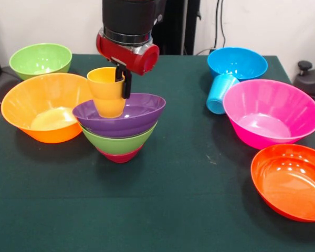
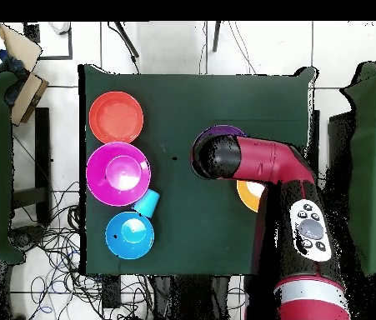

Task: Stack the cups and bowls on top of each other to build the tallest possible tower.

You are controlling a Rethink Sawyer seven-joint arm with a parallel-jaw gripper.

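Atop purple bowl (image 1: 126, 113) of tower (image 1: 121, 134), gripper (image 1: 121, 79) clamped on yellow-orange cup (image 1: 107, 94) rim.

a dark green table cloth (image 1: 173, 210) and tangled floor cables (image 2: 53, 287).

yellow-orange cup (image 1: 106, 90), purple bowl (image 1: 139, 111), pink bowl (image 1: 270, 113)

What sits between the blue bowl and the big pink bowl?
The light blue plastic cup, lying on its side between the glossy blue bowl and large pink bowl; both the front and overhead views show it.
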